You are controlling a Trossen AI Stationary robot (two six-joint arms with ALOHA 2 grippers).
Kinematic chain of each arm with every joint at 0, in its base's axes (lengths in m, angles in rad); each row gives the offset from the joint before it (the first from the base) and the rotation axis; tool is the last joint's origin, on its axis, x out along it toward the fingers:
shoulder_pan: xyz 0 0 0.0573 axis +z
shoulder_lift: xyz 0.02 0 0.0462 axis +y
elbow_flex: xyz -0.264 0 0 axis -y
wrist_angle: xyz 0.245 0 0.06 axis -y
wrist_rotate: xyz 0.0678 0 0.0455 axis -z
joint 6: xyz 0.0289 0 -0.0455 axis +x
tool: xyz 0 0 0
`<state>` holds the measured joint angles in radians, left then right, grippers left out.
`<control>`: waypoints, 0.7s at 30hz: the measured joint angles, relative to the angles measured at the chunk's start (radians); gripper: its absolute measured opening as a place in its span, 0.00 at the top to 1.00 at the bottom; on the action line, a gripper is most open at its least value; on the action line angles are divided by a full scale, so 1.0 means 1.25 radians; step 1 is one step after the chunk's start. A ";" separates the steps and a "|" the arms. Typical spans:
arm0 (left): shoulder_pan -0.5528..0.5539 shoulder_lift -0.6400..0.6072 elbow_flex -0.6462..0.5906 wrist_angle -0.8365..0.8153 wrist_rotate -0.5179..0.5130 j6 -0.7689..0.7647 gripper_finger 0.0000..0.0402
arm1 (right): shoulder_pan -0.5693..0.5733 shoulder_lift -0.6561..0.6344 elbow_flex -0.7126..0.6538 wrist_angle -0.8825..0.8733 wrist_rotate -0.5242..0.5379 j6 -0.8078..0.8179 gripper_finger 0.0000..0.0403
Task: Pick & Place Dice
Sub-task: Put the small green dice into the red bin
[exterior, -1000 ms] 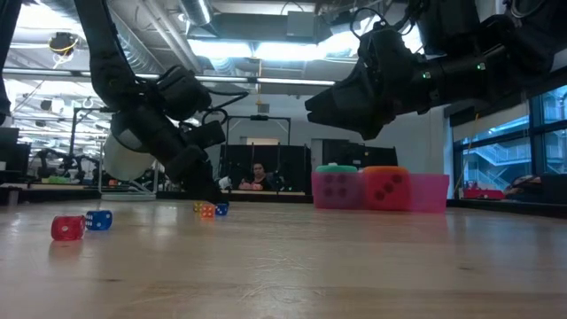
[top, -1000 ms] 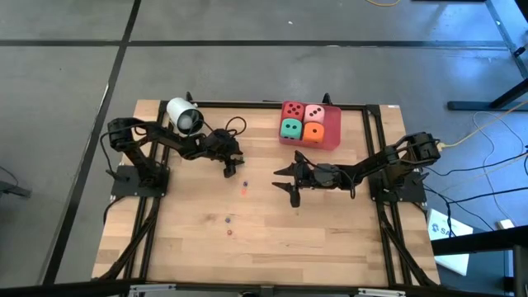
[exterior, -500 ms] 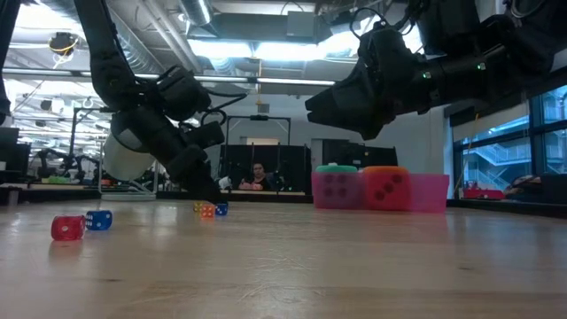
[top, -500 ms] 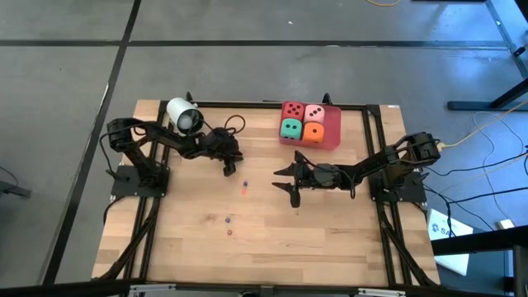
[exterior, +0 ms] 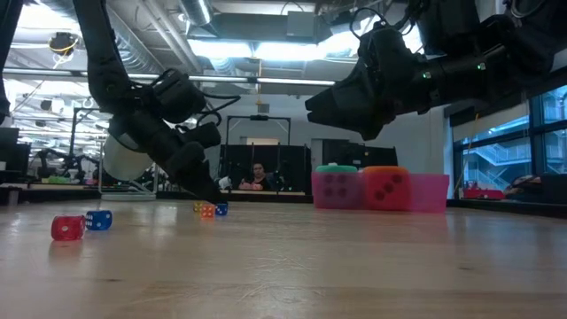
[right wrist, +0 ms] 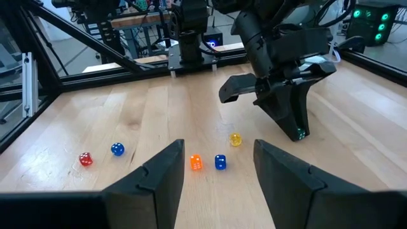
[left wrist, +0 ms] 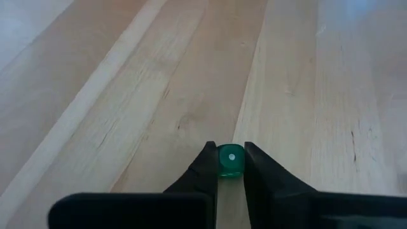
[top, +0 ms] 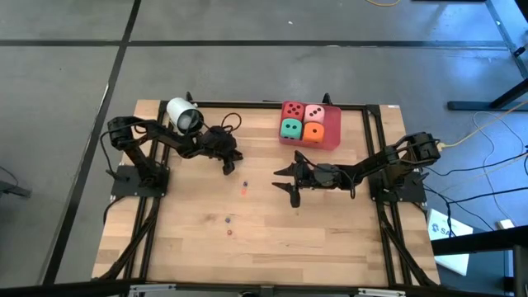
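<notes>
From above, the left gripper (top: 229,167) sits low over the bench (top: 198,247) near the white cylinder (top: 183,115), its arm hardly moved compared with a second ago; the right gripper (top: 294,188) hangs mid-bench, unmoved. The four big dice (top: 302,120) sit in the pink tray (top: 332,132) at the far edge, as before. In the low view, the left arm has tilted a little, its tip down at the bench beside the small orange die (exterior: 206,211) and blue die (exterior: 221,209). The left wrist view shows the left gripper's fingers (left wrist: 205,166) now closed on a small green die (left wrist: 231,160), where they stood apart a second earlier. The right wrist view shows the right gripper's fingers (right wrist: 159,175) spread, holding nothing, with small red (right wrist: 84,159), blue, orange and yellow dice (right wrist: 235,139) scattered ahead.
</notes>
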<state>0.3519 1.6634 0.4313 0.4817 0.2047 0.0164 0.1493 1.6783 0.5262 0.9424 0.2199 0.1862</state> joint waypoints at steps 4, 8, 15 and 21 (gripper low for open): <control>0.000 -0.021 0.009 0.022 0.001 0.001 0.93 | 0.000 0.000 0.000 0.000 -0.001 0.013 0.53; -0.002 -0.069 0.028 -0.007 0.031 0.009 0.93 | 0.000 0.000 0.000 0.008 -0.001 0.012 0.53; -0.022 -0.194 0.091 -0.080 0.042 0.062 0.93 | -0.013 -0.001 0.001 0.067 -0.002 0.055 0.53; -0.083 -0.284 0.169 -0.207 -0.065 0.139 0.93 | -0.073 -0.004 0.001 0.086 -0.090 0.164 0.53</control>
<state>0.2481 1.3090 0.6426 0.2230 0.1230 0.1902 0.0578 1.6733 0.5274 1.0502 0.1077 0.3907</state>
